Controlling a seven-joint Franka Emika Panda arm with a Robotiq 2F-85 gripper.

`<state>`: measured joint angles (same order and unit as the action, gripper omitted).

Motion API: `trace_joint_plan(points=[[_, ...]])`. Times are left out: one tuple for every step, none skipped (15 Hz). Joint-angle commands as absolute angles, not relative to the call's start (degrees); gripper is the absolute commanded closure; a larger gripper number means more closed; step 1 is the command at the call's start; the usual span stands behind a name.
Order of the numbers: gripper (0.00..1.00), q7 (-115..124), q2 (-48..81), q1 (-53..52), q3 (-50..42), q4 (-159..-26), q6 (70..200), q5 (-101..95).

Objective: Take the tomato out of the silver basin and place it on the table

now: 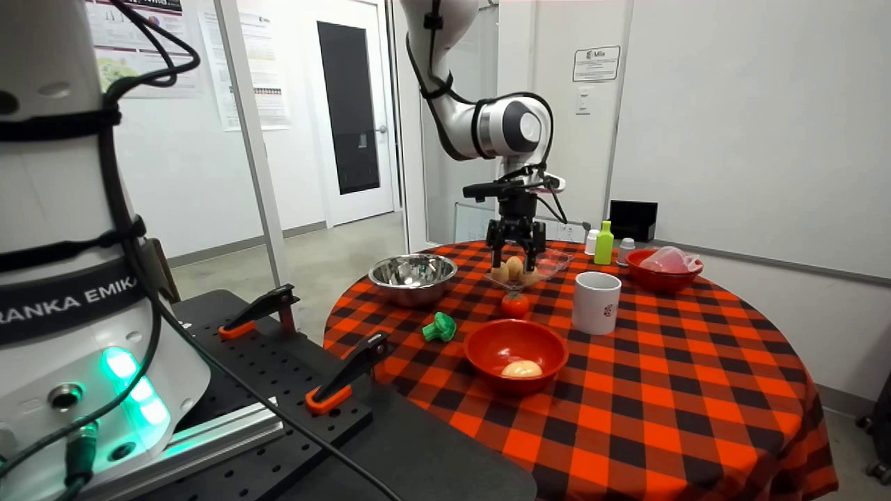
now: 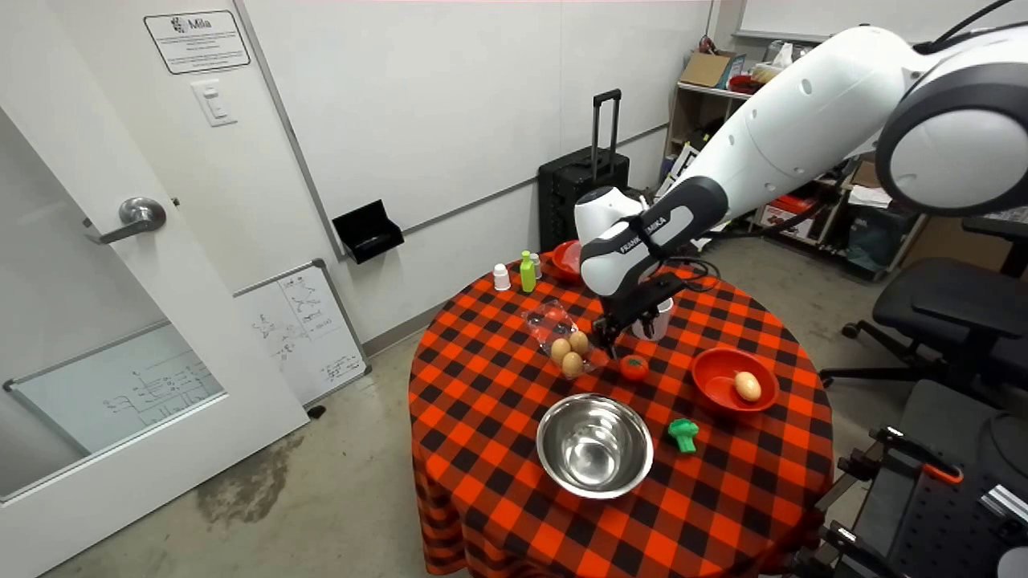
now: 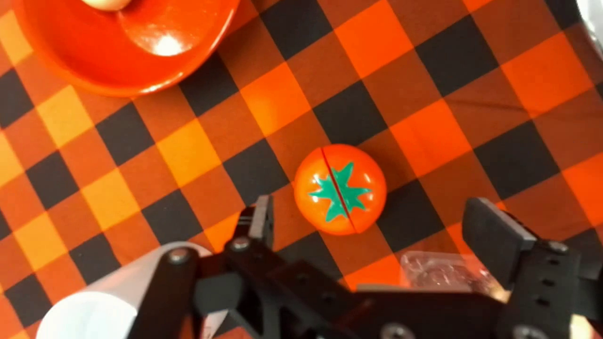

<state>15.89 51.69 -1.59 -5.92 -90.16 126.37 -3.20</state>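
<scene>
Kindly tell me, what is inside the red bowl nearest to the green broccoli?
One egg lies in the red bowl; the spot directly beneath the egg is covered, so unseen.

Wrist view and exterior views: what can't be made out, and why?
Egg in the red bowl: wrist view, cut off by the top edge.
Silver basin: wrist view, mostly cut off by the right edge.
Mug and egg carton: wrist view, both partly hidden by the gripper.
Small whiteboard: in an exterior view, writing too small to read.

White, smooth-shelled robot arm (image 2: 791, 128) with slender black cables (image 1: 110, 170). A dark base band (image 1: 69, 306) carries white capitals; above this band, black straps (image 1: 56, 254); below it, green lights (image 1: 139, 386). Black two-fingered gripper (image 3: 371, 207), silver screws (image 3: 241, 243).
</scene>
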Motion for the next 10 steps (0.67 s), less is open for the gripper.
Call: trace_joint_plan(points=[[0.00,13.6,42.5,-2.9,-5.0,-100.3,132.7,-3.8],[0.00,12.5,41.1,-3.0,-4.5,-101.5,133.3,-3.9],[0.00,14.3,46.0,-2.7,-5.2,-95.6,130.5,-3.2],[0.00,13.9,44.4,-3.0,-4.9,-97.1,131.2,-3.3],[0.00,13.7,43.3,-3.2,-4.8,-98.2,131.4,-3.3],[0.00,13.6,42.7,-3.3,-4.7,-98.9,131.5,-3.3],[0.00,13.5,42.4,-3.3,-4.7,-99.3,131.6,-3.3],[0.00,13.4,42.3,-3.2,-4.7,-99.6,131.8,-3.3],[0.00,13.4,42.3,-3.2,-4.7,-99.7,131.9,-3.3],[0.00,13.4,42.3,-3.2,-4.7,-99.8,132.0,-3.3]])
